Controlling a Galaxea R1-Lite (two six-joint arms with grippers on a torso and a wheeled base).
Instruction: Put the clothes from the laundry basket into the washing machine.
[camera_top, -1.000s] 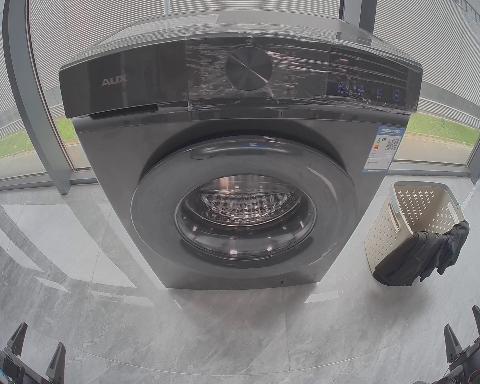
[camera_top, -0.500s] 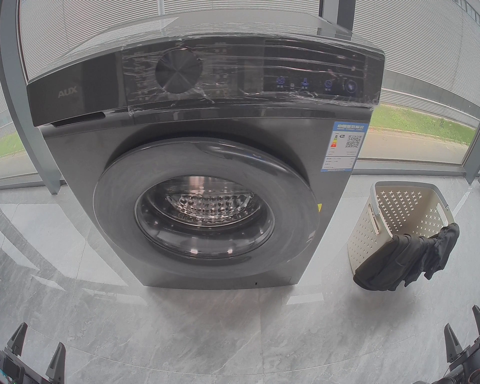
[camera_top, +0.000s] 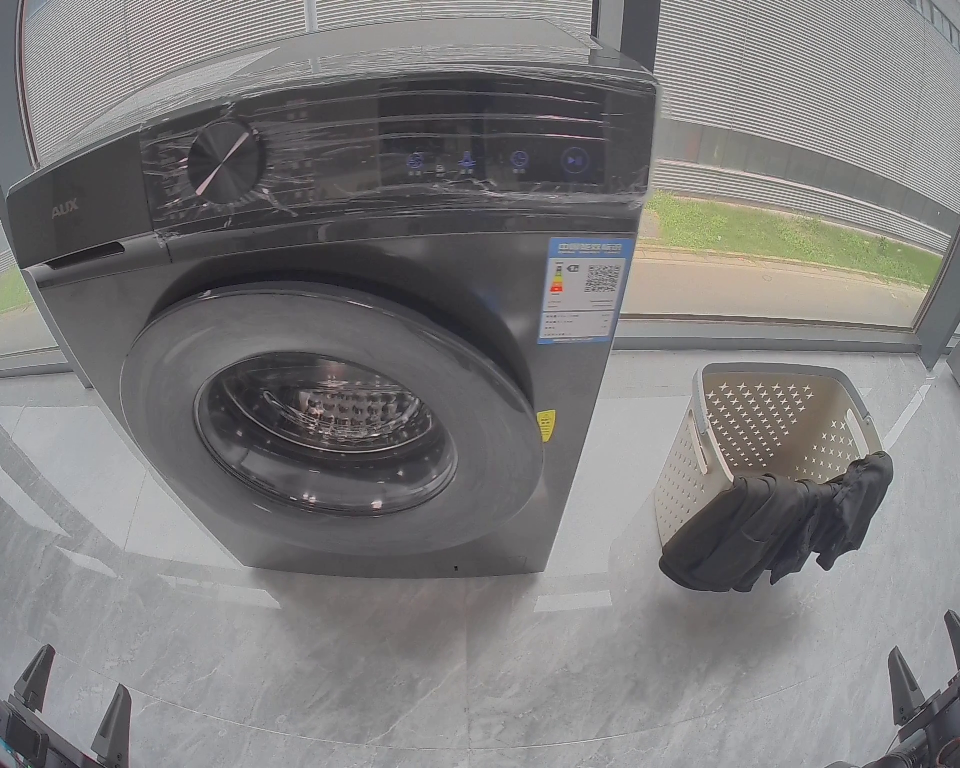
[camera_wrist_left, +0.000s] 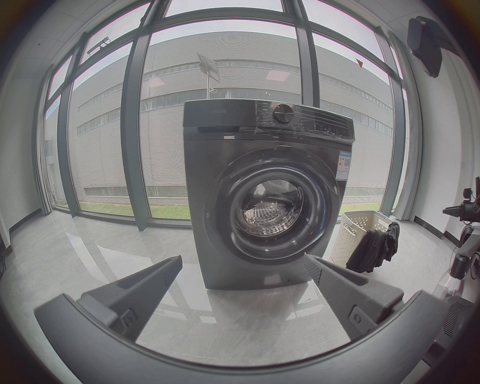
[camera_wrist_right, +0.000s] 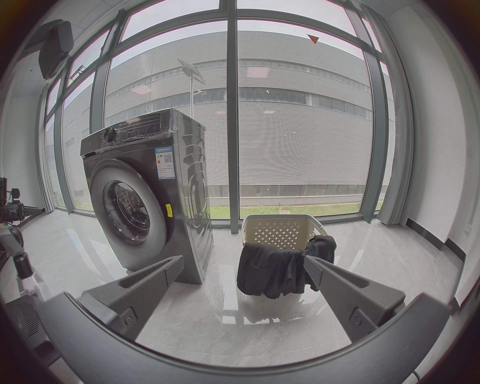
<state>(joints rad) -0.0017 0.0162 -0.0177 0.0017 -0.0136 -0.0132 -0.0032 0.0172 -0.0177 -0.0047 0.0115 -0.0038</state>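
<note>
Two grippers, jaws apart, nothing held.
Low at the front, left gripper (camera_top: 82, 672) and right gripper (camera_top: 922, 640) sit well apart from the laundry basket (camera_top: 680, 470). Dark clothes (camera_top: 760, 520) hang over its near rim. Basket stands on the floor (camera_top: 400, 660), near the washing machine (camera_top: 330, 300), on its right.

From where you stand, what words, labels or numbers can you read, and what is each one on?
Washing machine panel, left end: a brand mark, which I do not read out.
Blue-topped label on its front: print too small to read.
Yellow sticker: too small to read.
Lit panel icons: symbols, no words.
Laundry basket: no print.
</note>
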